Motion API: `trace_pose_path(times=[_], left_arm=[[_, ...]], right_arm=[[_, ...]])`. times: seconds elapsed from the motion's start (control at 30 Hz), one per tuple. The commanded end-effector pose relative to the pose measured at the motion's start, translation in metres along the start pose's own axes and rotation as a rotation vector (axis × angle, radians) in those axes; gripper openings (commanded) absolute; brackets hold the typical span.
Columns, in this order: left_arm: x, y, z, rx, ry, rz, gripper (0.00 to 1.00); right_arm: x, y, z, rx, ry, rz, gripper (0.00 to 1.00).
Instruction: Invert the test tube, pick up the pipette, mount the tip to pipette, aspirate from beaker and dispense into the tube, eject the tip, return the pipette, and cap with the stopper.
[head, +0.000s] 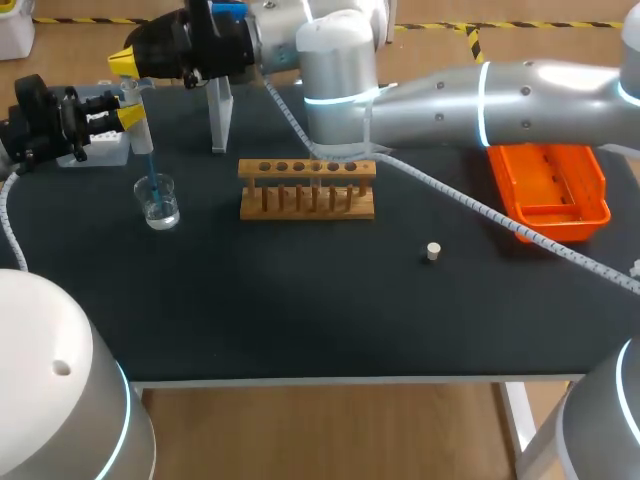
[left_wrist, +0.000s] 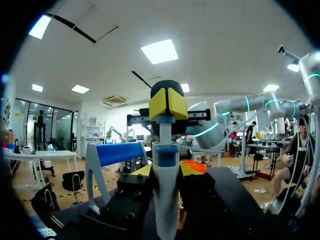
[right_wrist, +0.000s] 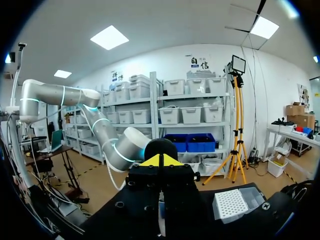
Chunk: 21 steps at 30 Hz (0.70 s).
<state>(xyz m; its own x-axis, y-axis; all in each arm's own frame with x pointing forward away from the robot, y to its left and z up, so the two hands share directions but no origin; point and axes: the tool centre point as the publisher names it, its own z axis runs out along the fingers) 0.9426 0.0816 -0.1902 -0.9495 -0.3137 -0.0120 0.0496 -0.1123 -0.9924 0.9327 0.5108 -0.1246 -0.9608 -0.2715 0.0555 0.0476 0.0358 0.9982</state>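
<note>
Yellow tips of the right gripper (right_wrist: 160, 161) pressed together above the pipette (right_wrist: 161, 216), white tip box (right_wrist: 231, 204) beside.

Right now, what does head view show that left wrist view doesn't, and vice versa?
Only head: the beaker with the tip of the pipette dipped in it and the stopper lying loose on the mat. Only left wrist: the blue band on the pipette body. Both: the pipette in the left gripper, the right gripper shut at its top end, the pipette stand, the wooden tube rack and the orange tray.
</note>
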Motion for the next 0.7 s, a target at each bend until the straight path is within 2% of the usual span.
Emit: trace_pose_path(times=[0.03,0.7], left_arm=[[-0.001,0.000,-0.001,0.002,0.004,0.001,0.00],[-0.001,0.000,-0.001,0.002,0.004,0.001,0.00]], right_arm=[[-0.005,-0.003,0.003,-0.003,0.006,-0.002,0.00],[-0.002,-0.022,0.009,-0.008,0.013,0.013,0.00]])
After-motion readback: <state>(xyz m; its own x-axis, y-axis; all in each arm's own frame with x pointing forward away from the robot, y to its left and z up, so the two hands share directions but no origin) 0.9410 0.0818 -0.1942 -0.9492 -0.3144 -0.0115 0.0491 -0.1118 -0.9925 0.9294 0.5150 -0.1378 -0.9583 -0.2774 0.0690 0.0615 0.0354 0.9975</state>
